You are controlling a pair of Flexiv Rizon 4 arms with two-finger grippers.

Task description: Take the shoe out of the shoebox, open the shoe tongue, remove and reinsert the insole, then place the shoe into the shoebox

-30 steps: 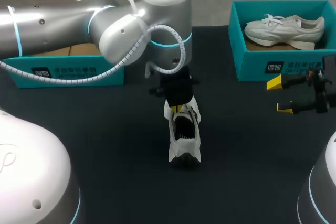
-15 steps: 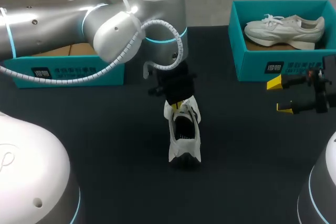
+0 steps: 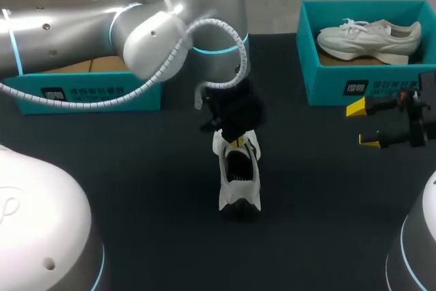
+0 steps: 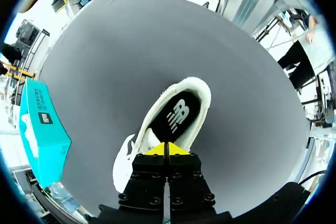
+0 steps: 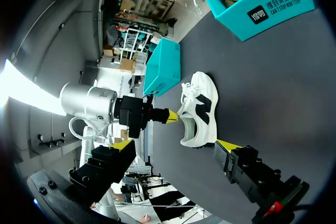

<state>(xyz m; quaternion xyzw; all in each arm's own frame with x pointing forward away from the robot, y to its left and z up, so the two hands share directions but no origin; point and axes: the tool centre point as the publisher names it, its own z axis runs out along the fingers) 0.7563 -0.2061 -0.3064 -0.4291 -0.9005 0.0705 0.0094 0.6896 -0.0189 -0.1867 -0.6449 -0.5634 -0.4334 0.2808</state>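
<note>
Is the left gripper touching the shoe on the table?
Touching. In the right wrist view the left gripper meets the shoe at its collar with no gap; the left wrist view shows its tips on the opening's rim.

Table, shoe, left shoebox, right shoebox

Bare table lies open along both flanks of the shoe and past its heel end. The left gripper (pinching the tongue) blocks the opposite end.
</note>
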